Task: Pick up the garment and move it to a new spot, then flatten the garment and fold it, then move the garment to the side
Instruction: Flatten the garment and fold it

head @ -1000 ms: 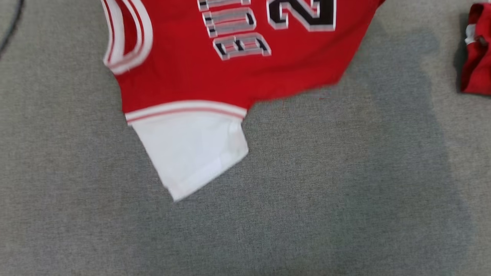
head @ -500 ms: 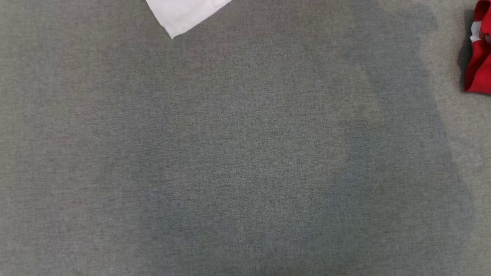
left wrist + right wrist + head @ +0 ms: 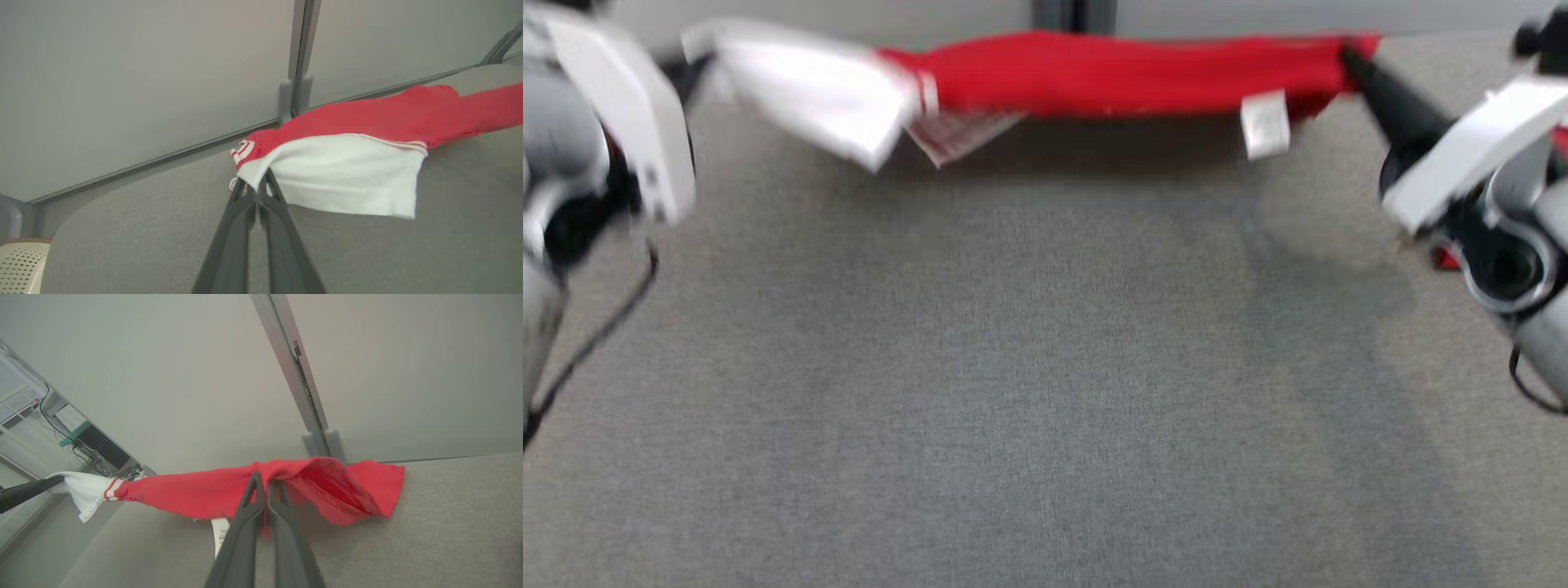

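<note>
grey woven surface (image 3: 1045, 367) spreads wide below me, backed by pale partition panels (image 3: 143, 81) that meet at a grey post (image 3: 294, 375). the red garment (image 3: 1127, 73) is stretched between my two arms near the far edge of the surface, just in front of the panels, with its white sleeve (image 3: 347, 175) at my left end. my left gripper (image 3: 256, 184) is pinched tight on the sleeve's corner. my right gripper (image 3: 265, 479) is clamped on the red cloth at the other end. a cream perforated bin (image 3: 20, 265) sits beyond the surface's corner; i cannot tell what is in it. a small white label (image 3: 1264, 124) dangles from the garment.
</note>
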